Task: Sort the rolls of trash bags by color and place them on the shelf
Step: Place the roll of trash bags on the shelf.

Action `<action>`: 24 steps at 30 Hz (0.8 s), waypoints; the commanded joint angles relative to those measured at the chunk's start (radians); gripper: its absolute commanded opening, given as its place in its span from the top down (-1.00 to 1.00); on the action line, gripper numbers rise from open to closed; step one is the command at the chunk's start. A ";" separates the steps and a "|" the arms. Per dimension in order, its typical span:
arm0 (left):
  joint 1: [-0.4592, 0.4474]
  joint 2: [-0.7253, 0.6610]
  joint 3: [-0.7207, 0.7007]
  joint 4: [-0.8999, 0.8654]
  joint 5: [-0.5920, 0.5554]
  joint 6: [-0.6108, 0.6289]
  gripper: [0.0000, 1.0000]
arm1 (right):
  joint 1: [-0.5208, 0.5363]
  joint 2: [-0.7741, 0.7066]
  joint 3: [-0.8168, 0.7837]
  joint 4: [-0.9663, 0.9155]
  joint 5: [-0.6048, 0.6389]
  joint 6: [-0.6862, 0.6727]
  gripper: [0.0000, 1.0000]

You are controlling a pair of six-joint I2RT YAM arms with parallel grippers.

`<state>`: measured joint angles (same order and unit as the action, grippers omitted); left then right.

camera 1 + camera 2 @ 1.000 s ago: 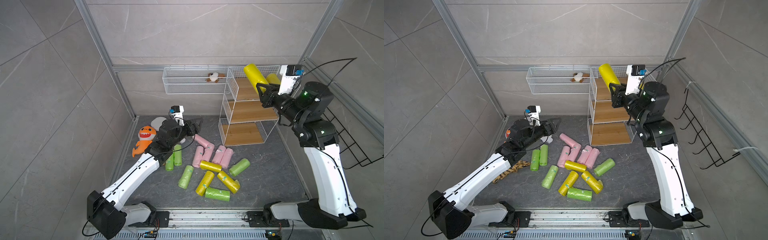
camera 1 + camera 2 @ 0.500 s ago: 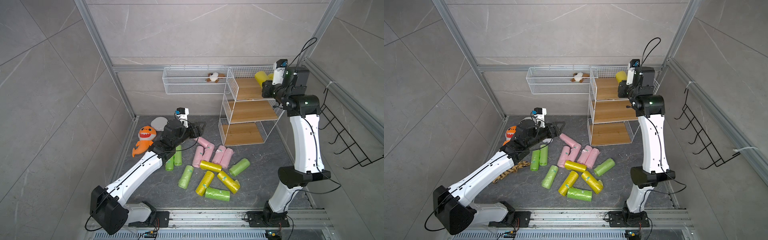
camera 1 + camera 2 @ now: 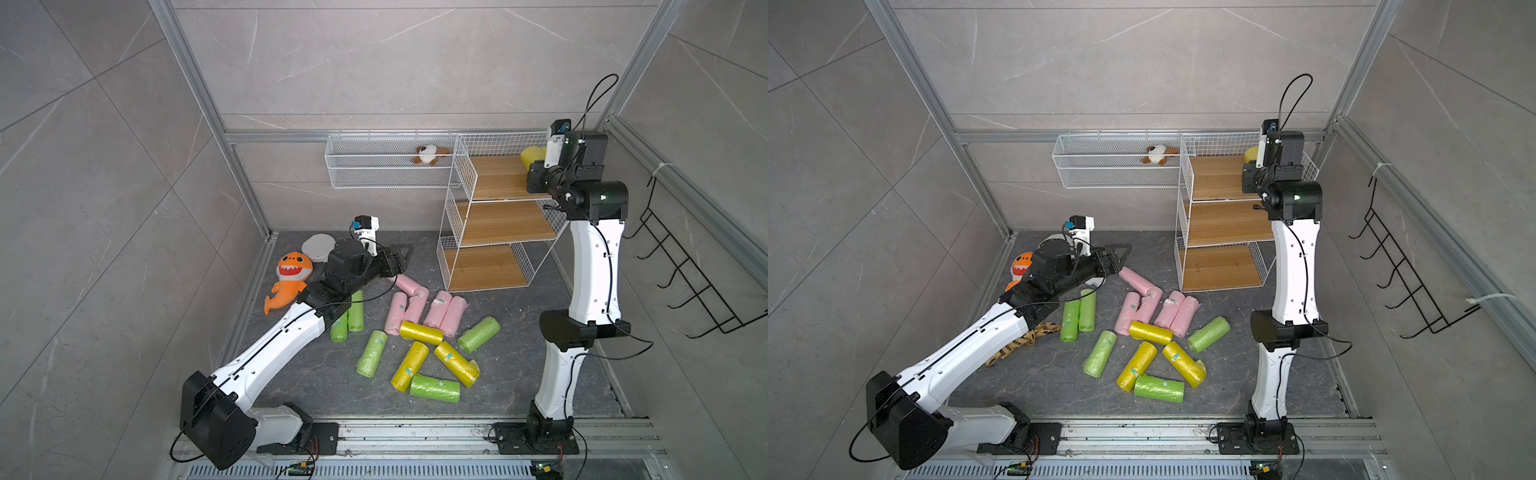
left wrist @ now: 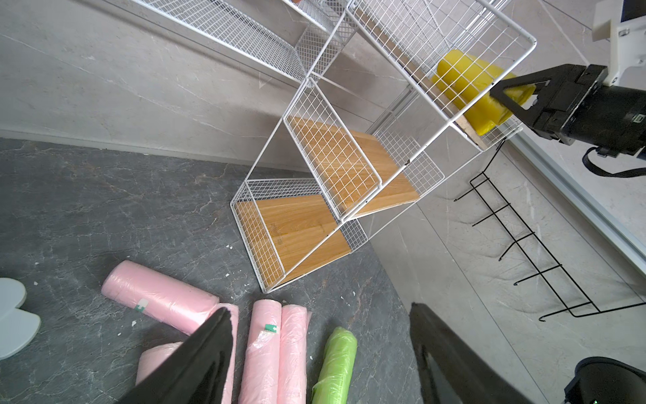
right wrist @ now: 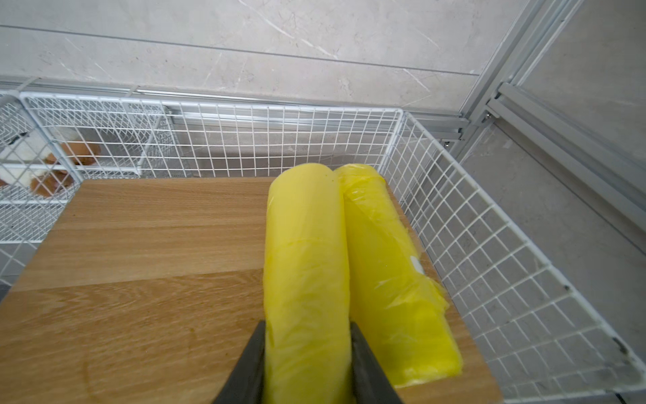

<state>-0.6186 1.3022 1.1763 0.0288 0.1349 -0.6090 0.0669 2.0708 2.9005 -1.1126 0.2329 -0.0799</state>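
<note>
My right gripper (image 5: 307, 325) is shut on a yellow roll (image 5: 304, 252), held lengthwise over the top board of the shelf (image 3: 498, 216). It lies against a second yellow roll (image 5: 384, 266) by the shelf's mesh side. Both top views show only a bit of yellow (image 3: 1250, 153) behind the right wrist. On the floor lie several pink rolls (image 3: 415, 305), green rolls (image 3: 478, 334) and yellow rolls (image 3: 419, 332). My left gripper (image 3: 401, 253) hovers open over the far end of the pink group (image 4: 265, 349), with nothing between its fingers.
A long white wire basket (image 3: 390, 166) with a small plush (image 3: 428, 154) hangs left of the shelf. An orange shark toy (image 3: 291, 274) and a white disc (image 3: 318, 247) lie at the far left. A black hook rack (image 3: 698, 282) hangs on the right wall.
My right arm has swung the yellow roll from above the shelf down onto the top tier beside the other yellow roll. My left arm has crept right toward the pink rolls, still open.
</note>
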 commanded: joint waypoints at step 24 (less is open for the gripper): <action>-0.005 0.000 0.007 0.017 0.025 0.011 -0.64 | -0.059 -0.003 -0.003 0.008 -0.046 0.008 0.13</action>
<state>-0.6197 1.3025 1.1763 0.0288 0.1417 -0.6094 0.0109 2.0739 2.8967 -1.1275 0.1757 -0.0750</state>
